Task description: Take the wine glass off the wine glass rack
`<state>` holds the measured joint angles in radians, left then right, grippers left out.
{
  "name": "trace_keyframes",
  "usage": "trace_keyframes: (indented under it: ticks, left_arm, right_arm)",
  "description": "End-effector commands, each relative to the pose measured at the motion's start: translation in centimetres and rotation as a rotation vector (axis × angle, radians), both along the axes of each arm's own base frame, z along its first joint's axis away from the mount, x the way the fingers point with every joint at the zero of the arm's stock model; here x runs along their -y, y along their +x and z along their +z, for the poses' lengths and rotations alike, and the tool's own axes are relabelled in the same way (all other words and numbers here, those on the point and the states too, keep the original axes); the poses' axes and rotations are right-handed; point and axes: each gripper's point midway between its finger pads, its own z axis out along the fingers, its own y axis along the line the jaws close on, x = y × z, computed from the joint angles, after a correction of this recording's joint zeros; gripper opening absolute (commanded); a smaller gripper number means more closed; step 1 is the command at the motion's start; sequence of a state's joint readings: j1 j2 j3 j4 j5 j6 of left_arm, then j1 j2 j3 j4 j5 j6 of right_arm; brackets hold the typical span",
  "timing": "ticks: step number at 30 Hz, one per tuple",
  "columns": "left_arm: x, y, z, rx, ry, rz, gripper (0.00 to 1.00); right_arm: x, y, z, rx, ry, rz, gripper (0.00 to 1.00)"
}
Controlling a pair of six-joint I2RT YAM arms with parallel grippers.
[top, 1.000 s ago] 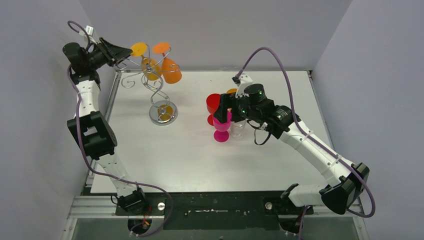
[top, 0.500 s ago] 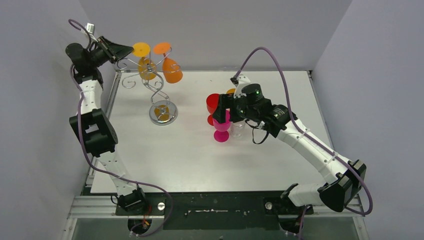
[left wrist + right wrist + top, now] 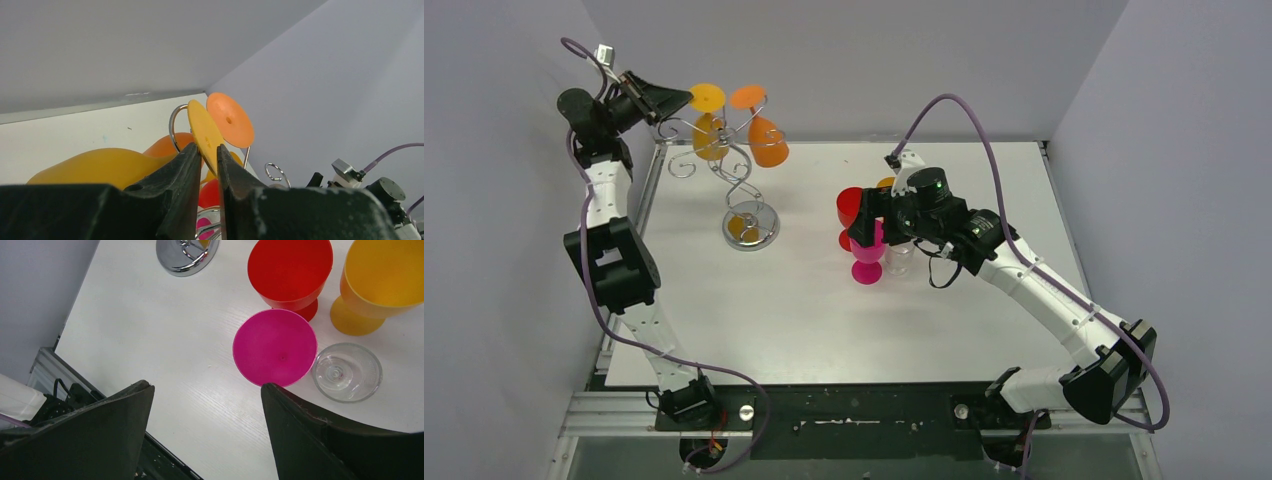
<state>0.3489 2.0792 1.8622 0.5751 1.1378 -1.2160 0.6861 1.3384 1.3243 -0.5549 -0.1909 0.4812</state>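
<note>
Down at the lower right of the top view, the right arm reaches up and left across the white table [image 3: 824, 330]. The right gripper [image 3: 205, 387] hangs spread wide above a cluster of stemware at the centre right, with nothing between its fingers. Directly under it stands a pink glass [image 3: 275, 347], mouth up. A clear glass [image 3: 347, 372] sits just beside it on the right. A red glass [image 3: 290, 270] and an amber glass [image 3: 385, 275] stand side by side just behind those two.

Further back and to the left, well apart from that cluster, the wine glass rack [image 3: 749, 228] stands on its round shiny base, its twisted stem rising to curled scroll arms. Two glasses hang on it upside down, feet uppermost: an orange wine glass [image 3: 767, 143] on the right and a yellow wine glass [image 3: 709, 140] to its left, close together.

Farthest back, in the upper left corner, the left arm stands tall beside the wall. The left gripper [image 3: 207, 147] points right toward the rack top. Its jaws are drawn narrow, and the rim of the yellow wine glass's disc foot sits pinched between them. That glass still hangs at the rack.
</note>
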Motion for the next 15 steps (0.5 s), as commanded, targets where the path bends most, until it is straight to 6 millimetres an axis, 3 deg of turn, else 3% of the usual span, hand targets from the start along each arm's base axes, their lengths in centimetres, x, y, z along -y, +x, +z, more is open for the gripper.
trace_keyframes:
  ticks: [1,5,8,15]
  left_arm:
    - [1.93,0.1,-1.07,-0.017,0.048,-0.056,0.2]
    - [2.0,0.55,-1.42,-0.032,0.07,-0.037,0.21]
    - [1.99,0.52,-1.13,-0.025,0.084,-0.027,0.07]
    - [1.92,0.48,-0.91,-0.028,0.082,-0.015,0.0]
  right_arm:
    - [-0.14,0.37,1.29,0.028,0.027,-0.009,0.81]
    - [-0.02,0.37,1.29,0.029,0.026,-0.013,0.81]
    - [-0.05,0.3,1.33,0.032,0.026,-0.01,0.82]
    - [-0.1,0.28,1.25,0.029,0.026,-0.007,0.82]
